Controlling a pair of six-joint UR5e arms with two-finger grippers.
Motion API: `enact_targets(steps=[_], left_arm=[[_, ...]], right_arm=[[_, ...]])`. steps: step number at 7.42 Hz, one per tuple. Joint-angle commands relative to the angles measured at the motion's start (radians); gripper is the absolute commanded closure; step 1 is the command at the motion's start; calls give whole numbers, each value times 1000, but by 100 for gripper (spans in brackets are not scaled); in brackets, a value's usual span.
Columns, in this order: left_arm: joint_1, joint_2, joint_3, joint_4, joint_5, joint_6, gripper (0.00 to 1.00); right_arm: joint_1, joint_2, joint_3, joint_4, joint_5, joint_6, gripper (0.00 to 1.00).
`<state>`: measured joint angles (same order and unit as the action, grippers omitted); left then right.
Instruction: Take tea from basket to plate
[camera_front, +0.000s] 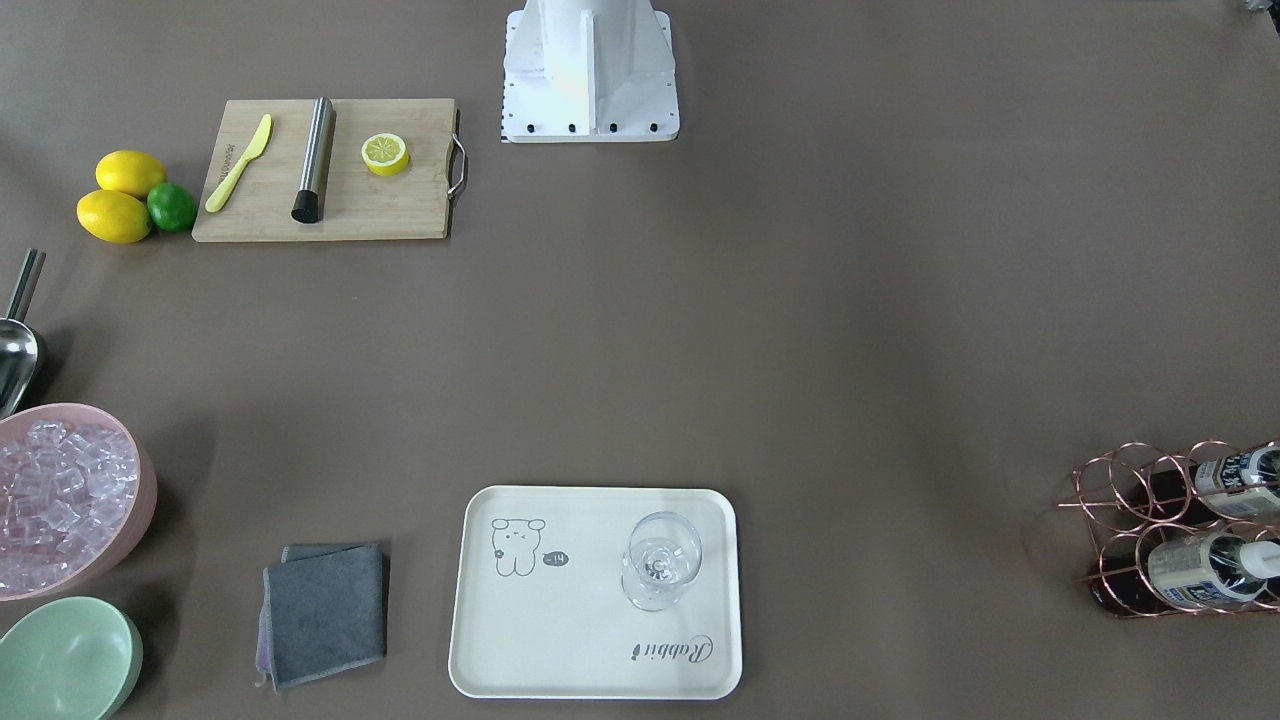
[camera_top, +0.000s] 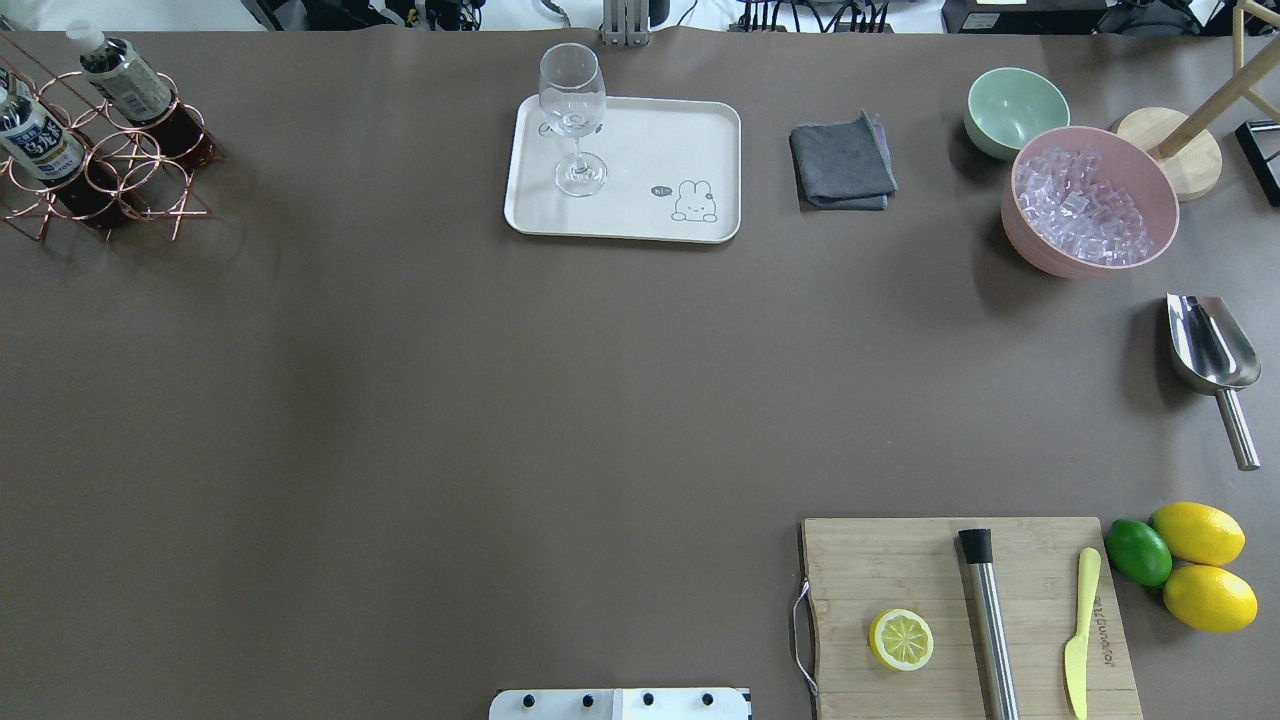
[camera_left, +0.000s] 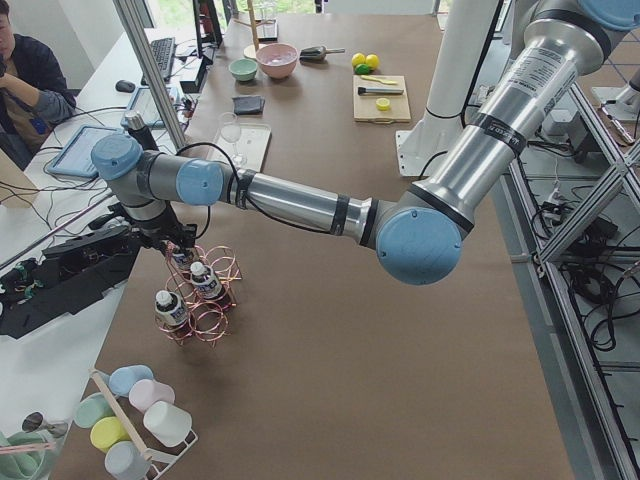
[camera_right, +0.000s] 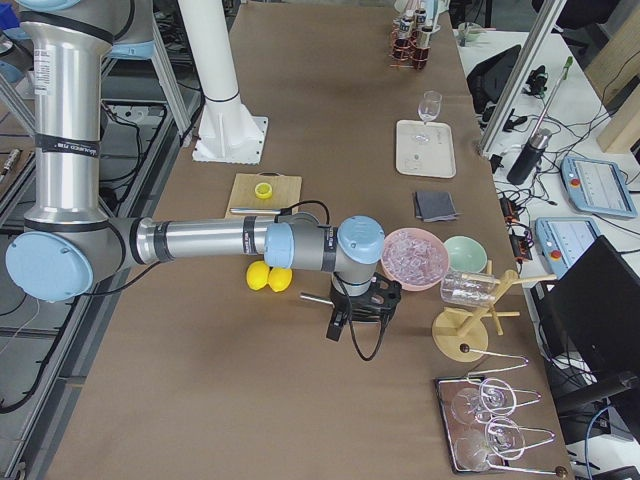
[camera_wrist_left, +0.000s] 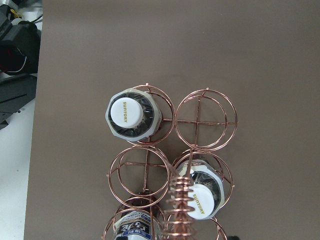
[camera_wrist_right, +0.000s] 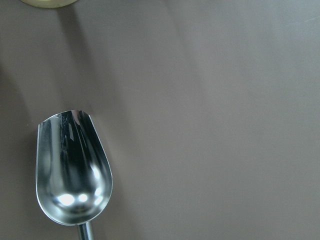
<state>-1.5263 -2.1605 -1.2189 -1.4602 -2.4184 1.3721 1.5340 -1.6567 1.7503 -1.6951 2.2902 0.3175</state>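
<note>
1. Standing upright in the basket (camera_wrist_left: 206, 120), three tea bottles fill three of its six ring cells, and the rings keep them from tipping. The tea (camera_wrist_left: 126, 114) in a corner cell shows its whole white cap in the left wrist view. The cell beside it is empty, so I judge this bottle the easiest to lift out.
2. A second bottle (camera_wrist_left: 197, 197) sits partly under the basket's coiled handle. A third bottle (camera_wrist_left: 134, 224) is cut off by the bottom edge of that view.
3. The left tool (camera_left: 172, 245) hangs just above the bottles, closing at the basket's handle. It shows only in the side view, small and mixed with the wire. It is about half open, but I cannot tell whether it touches anything. The wrist view shows no fingers.
4. The plate (camera_front: 560, 640) lies well apart from the basket, further along the same edge of the counter (camera_front: 800, 350). A wine glass (camera_front: 660, 570) stands on the half nearer the basket. The bare half by the rabbit drawing looks like the spot for the tea.
5. The right tool (camera_right: 340, 325) hangs over a metal scoop (camera_wrist_right: 72, 170) at the counter's other end, out of the way. It too shows only in a side view, so I cannot tell its opening. The scoop's handle is cut off in the right wrist view.
6. The basket is clipped by the frame edge in both the front and overhead views.
</note>
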Motion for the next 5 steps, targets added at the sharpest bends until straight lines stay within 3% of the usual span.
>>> enact_targets(steps=[1, 3, 5], left_arm=[[-5, 7, -5, 10, -11, -10, 100], [-29, 10, -43, 21, -37, -13, 100], [-32, 8, -147, 105, -53, -15, 100]], right_arm=[[0, 0, 0, 0, 0, 0, 0], [0, 0, 0, 0, 0, 0, 0], [0, 0, 1, 0, 0, 0, 0]])
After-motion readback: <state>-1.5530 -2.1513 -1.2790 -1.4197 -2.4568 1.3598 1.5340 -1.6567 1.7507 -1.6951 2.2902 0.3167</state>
